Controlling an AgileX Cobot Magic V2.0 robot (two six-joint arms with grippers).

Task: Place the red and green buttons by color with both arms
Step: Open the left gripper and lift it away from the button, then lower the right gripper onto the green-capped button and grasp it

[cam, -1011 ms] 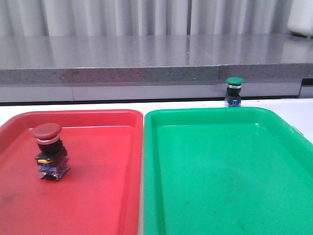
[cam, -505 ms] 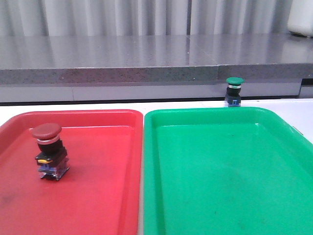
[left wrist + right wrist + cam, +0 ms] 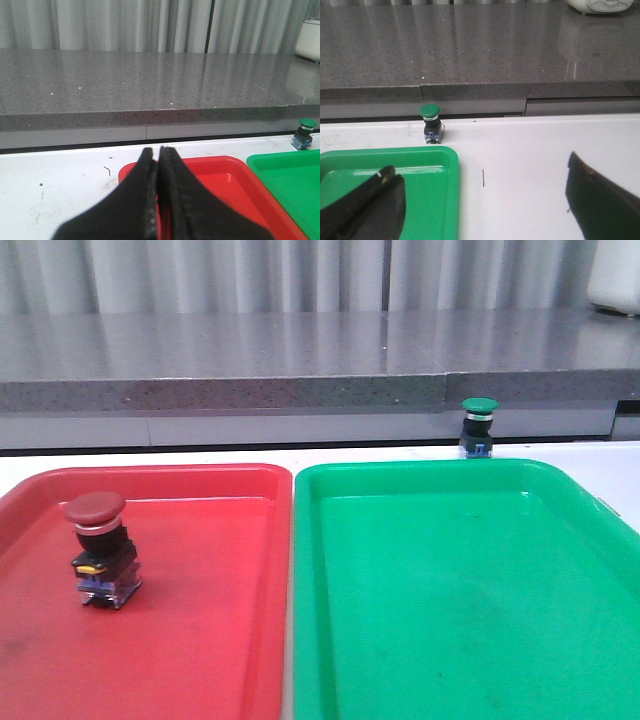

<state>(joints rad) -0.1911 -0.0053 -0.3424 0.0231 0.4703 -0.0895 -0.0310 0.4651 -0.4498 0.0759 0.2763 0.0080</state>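
The red button (image 3: 100, 548) stands upright in the red tray (image 3: 230, 480), at its left side. The green button (image 3: 479, 426) stands upright on the white table just behind the green tray (image 3: 430, 472); it also shows in the right wrist view (image 3: 430, 123) and the left wrist view (image 3: 304, 133). My left gripper (image 3: 158, 152) is shut and empty, well short of the far rim of the red tray (image 3: 225, 162). My right gripper (image 3: 480, 172) is wide open and empty, over the green tray's corner (image 3: 447, 155) and the bare table, short of the green button. Neither gripper shows in the front view.
A grey stone ledge (image 3: 300, 350) runs along the back of the table, close behind the green button. A white appliance (image 3: 615, 275) stands on it at the far right. The two trays lie side by side, touching.
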